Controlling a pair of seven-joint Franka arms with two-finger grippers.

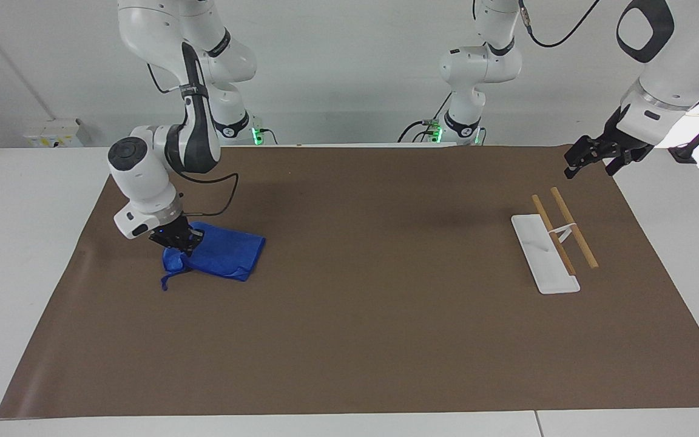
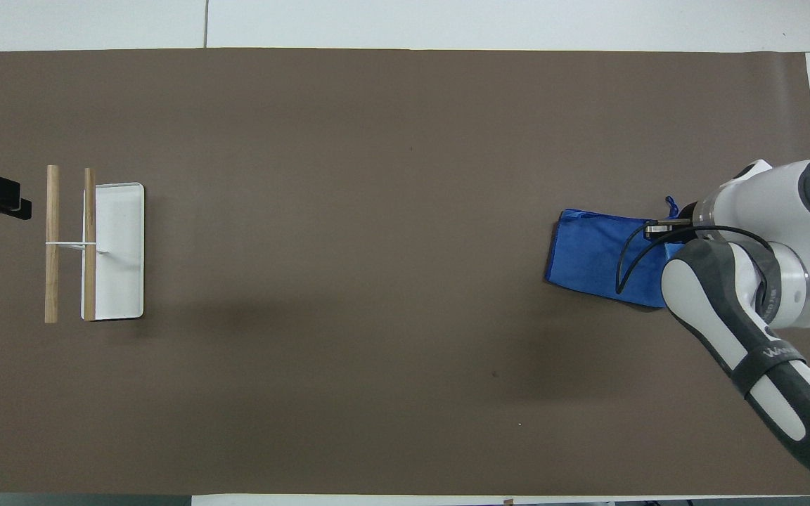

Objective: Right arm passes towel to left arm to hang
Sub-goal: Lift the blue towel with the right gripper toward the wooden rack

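The royal-blue towel point(image 1: 223, 255) lies on the brown mat at the right arm's end of the table; it also shows in the overhead view point(image 2: 591, 254). My right gripper point(image 1: 178, 241) is shut on the towel's end and has that end bunched and raised off the mat, the cord loop point(image 1: 167, 281) hanging beside it. The rest of the towel rests on the mat. My left gripper point(image 1: 589, 159) hangs in the air over the mat's corner at the left arm's end, near the rack, and waits.
A towel rack point(image 1: 559, 235) with two wooden rails on a white base point(image 2: 120, 260) stands at the left arm's end of the table. A brown mat point(image 1: 361, 315) covers most of the table.
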